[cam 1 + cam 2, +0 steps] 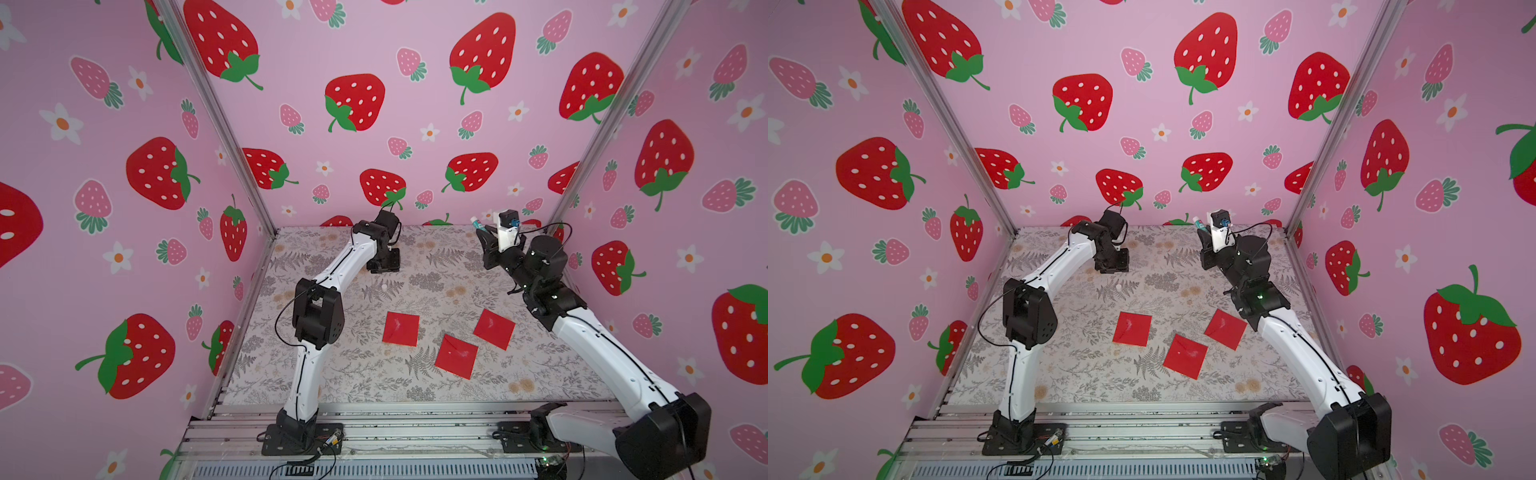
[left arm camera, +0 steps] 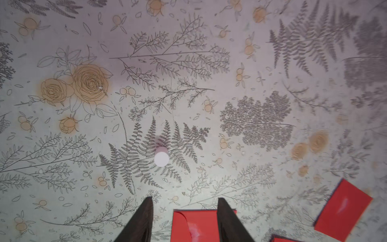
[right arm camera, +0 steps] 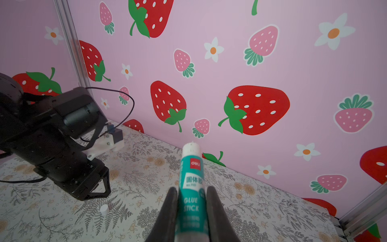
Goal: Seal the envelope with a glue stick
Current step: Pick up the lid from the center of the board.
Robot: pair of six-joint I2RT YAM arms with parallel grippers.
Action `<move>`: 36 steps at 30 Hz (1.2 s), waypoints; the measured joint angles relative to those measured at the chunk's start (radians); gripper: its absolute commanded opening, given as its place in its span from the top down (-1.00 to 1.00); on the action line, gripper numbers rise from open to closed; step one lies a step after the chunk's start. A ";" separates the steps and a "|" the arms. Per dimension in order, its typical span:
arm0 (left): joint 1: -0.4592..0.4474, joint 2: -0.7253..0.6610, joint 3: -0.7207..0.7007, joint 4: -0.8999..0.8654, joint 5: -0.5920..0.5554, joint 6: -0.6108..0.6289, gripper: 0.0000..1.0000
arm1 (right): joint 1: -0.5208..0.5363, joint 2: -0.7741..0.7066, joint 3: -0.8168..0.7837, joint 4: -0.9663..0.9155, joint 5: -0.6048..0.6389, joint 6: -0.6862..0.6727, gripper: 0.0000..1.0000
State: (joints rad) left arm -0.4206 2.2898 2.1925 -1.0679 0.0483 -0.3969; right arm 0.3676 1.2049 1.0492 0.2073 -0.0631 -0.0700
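My right gripper is shut on the glue stick, a white tube with a teal label and its white tip bare. In both top views it holds the glue stick tip up, high by the back wall on the right. Three red envelopes lie flat mid-table. My left gripper is open and empty, hovering over the back left of the table. One envelope lies below its fingers, with a whitish smear by the flap.
A small white cap stands on the floral tablecloth, just in front of the left gripper. Pink strawberry walls close in the back and both sides. Metal rails with both arm bases run along the front edge.
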 measured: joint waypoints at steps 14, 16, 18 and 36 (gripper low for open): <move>0.011 0.185 0.096 -0.068 -0.035 -0.005 0.16 | -0.014 0.000 0.000 -0.003 -0.024 0.019 1.00; 0.012 0.195 0.095 -0.068 -0.032 -0.008 0.17 | -0.015 0.000 0.000 -0.006 -0.026 0.022 1.00; 0.013 0.201 0.091 -0.066 -0.029 -0.011 0.20 | -0.015 0.002 0.000 -0.012 -0.030 0.023 1.00; 0.016 0.203 0.069 -0.062 -0.012 -0.010 0.47 | -0.015 0.007 0.000 -0.042 -0.057 0.048 1.00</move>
State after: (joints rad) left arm -0.4049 2.4931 2.2616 -1.1301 0.0360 -0.4072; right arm 0.3523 1.2121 1.0496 0.1658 -0.1204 -0.0216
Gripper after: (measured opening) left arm 0.297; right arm 0.209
